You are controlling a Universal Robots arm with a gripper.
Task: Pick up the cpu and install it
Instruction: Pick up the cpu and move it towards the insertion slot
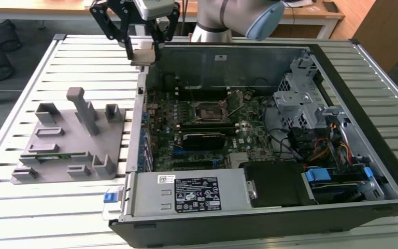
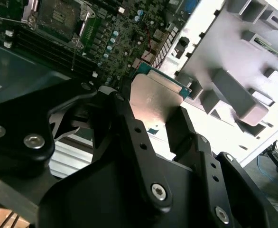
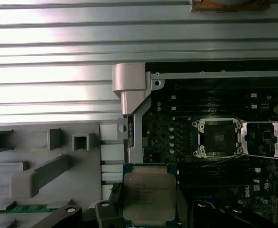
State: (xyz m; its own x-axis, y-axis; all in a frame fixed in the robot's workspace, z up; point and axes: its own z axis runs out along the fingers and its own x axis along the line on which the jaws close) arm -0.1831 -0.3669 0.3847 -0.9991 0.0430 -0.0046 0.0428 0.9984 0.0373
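The cpu [image 1: 142, 57] is a flat square chip with a pale metal top, held in the air over the back corner of the open computer case [image 1: 268, 52] on the exterior view's left. My gripper [image 1: 142, 52] is shut on it, one black finger on each side. Both wrist views show the cpu [image 2: 155, 97] [image 3: 149, 197] clamped between the fingers [image 2: 129, 128]. The open motherboard socket [image 1: 209, 110] [image 3: 218, 137] lies in the middle of the board with its metal frame [image 3: 261, 138] flipped open beside it. The socket sits apart from the chip, lower down inside the case.
A grey fixture block [image 1: 68, 140] with posts and slots lies on the slatted table [image 1: 19, 207], holding a thin green strip [image 1: 50, 155]. Inside the case are a power supply [image 1: 185, 194], a drive cage [image 1: 302, 93] and cables [image 1: 323, 150].
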